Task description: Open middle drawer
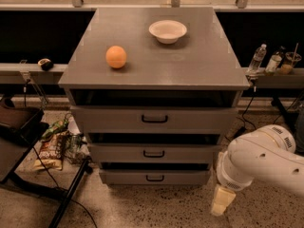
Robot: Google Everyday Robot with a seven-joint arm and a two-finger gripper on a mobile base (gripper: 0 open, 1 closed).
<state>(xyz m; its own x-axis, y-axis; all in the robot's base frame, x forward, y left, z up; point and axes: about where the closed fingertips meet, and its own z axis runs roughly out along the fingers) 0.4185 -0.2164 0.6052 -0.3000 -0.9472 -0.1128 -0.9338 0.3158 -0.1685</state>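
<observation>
No readable text anywhere; hand (pixel 222 201) hangs low at right

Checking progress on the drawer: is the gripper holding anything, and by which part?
Nothing: the gripper hangs low, right of the cabinet, apart from the middle drawer's handle.

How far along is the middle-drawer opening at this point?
Nothing looks done yet: the middle drawer appears shut, its black handle untouched. In hand: the pincer hangs low to the drawer's right, apart from the cabinet. Left: reach the handle, grasp it, pull the drawer out.
</observation>
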